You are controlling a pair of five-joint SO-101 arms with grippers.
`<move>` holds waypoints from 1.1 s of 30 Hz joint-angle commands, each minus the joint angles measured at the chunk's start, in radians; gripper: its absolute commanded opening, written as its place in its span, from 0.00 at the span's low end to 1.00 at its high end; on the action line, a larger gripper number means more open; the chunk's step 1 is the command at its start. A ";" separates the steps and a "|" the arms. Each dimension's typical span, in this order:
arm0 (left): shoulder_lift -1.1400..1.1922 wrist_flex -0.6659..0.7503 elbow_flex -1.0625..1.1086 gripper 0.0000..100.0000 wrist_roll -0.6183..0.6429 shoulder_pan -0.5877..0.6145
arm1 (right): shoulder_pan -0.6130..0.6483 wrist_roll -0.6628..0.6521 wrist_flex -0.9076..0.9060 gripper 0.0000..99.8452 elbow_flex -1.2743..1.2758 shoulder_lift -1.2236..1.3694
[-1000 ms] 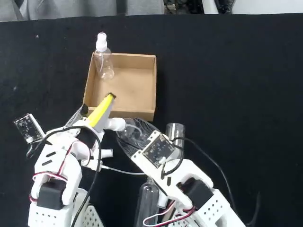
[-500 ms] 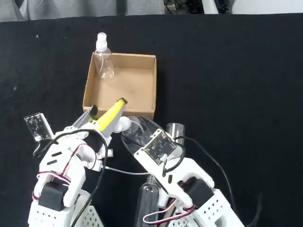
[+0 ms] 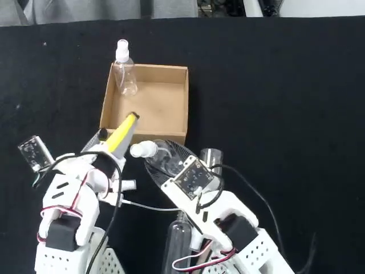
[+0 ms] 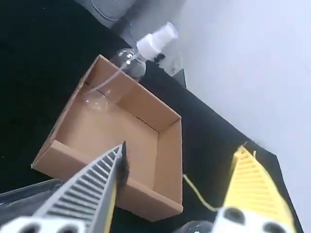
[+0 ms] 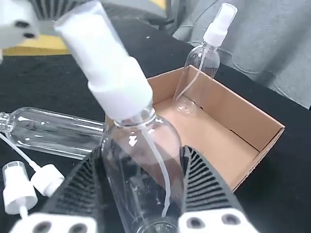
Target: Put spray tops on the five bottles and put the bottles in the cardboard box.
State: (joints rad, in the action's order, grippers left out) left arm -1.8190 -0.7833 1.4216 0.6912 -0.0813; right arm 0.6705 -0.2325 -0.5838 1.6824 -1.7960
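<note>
The left gripper is sitting back from the bottle now. Half a second ago its yellow finger was right up on the white spray top. Now it has pulled away toward its own side. Its two fingers are spread wide apart and are holding nothing.

The right gripper is squeezing the held bottle around its round, clear body. The held bottle is tipping a little, with its top pointing toward the left gripper. It is hanging just in front of the near wall of the cardboard box, not inside it yet. The spray top is sitting on the neck, and its thin tube is running down inside.

I think the left gripper is not done yet with this top. The top looks to be on, but I cannot tell how tight it is. So the held bottle does not look ready to go into the cardboard box.

The first bottle is standing in the far corner of the cardboard box with its top on. A lying bottle with no top is resting on the black surface. The loose spray tops are lying near it. So most of the job is yet to be done.
</note>
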 commanded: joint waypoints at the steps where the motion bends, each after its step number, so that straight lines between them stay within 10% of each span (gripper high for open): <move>1: -0.009 0.014 -0.059 0.33 0.014 0.022 | -0.028 0.011 0.015 0.01 -0.025 -0.168; 33: -0.009 -0.015 0.024 0.33 -0.173 -0.222 | -0.029 0.011 0.006 0.01 -0.042 -0.168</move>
State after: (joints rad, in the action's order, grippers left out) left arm -1.8251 -0.7833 1.4523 0.5301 -0.2148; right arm 0.6598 -0.2294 -0.5838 1.6824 -1.7960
